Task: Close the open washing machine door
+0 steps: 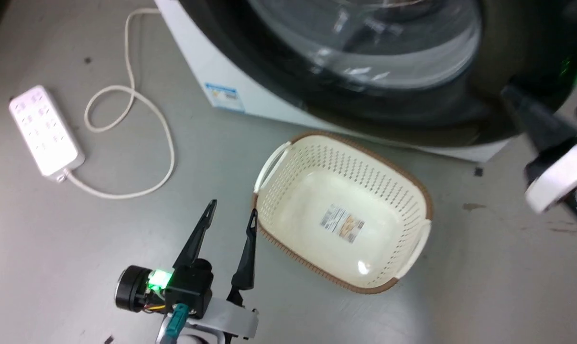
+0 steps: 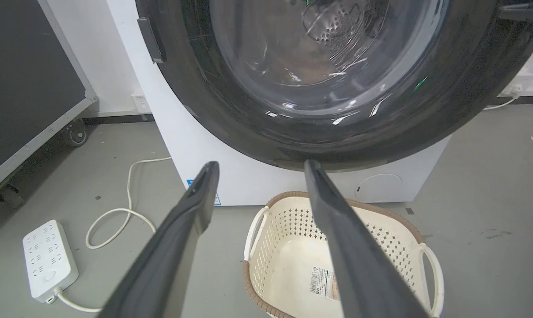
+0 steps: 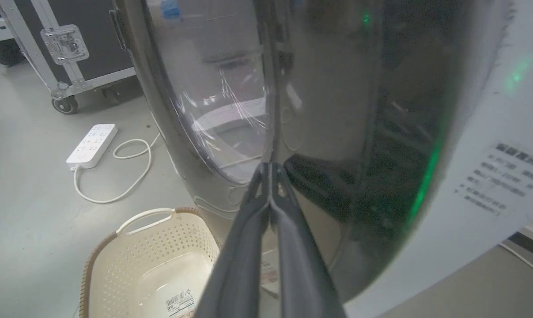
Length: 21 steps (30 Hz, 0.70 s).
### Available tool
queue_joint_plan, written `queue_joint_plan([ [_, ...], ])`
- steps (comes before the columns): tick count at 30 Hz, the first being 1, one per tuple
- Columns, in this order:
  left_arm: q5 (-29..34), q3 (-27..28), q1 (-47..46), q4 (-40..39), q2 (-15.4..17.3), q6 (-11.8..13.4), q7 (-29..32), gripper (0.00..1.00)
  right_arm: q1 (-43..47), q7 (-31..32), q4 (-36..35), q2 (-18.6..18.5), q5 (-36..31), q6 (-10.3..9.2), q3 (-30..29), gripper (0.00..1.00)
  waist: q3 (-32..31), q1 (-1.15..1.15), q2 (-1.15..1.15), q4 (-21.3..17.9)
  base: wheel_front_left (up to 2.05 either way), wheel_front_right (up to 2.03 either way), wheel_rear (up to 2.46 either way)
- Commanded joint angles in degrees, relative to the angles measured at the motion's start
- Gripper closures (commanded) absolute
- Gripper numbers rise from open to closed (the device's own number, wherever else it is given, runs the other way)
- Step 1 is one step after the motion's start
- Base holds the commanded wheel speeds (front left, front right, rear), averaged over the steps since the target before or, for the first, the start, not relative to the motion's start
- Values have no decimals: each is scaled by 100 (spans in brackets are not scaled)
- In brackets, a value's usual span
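Right gripper [image 3: 270, 170]: jaws pinched together, empty, tips touching the black ring of the washing machine door [image 1: 460, 110], right of its glass. Left gripper [image 1: 233, 209]: jaws wide, low beside the basket [image 1: 341, 210], well short. I judge the right arm pushes straight ahead; latch state unclear.

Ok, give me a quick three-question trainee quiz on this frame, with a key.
1. True or false: the basket holds clothes.
2. Which gripper is shut? A) left gripper B) right gripper C) both
3. Fill in: in the head view, the power strip lies on the basket's ___ side.
Key: 1 false, it holds just a label; 2 B, its tips are at the washing machine door; 3 left.
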Motion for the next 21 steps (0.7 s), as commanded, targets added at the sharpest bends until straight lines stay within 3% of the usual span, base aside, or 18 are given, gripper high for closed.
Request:
queue_joint_plan([
  [1, -26, -41, -87, -1, -25, 46, -25, 0, -210, -12, 128, -108, 105, -11, -19, 100, 141, -1, 0, 133, 0, 0, 0],
  [9, -96, -196, -218, -19, -60, 185, -25, 0, -1159, -41, 1105, -338, 479, -11, 36, 100, 297, -1, 0, 319, 0, 0, 0],
  [21, -150, -221, -254, 7, -74, 278, -25, 0, -1749, -227, 1949, -290, 779, -11, 385, 100, 224, -1, 0, 268, 0, 0, 0],
])
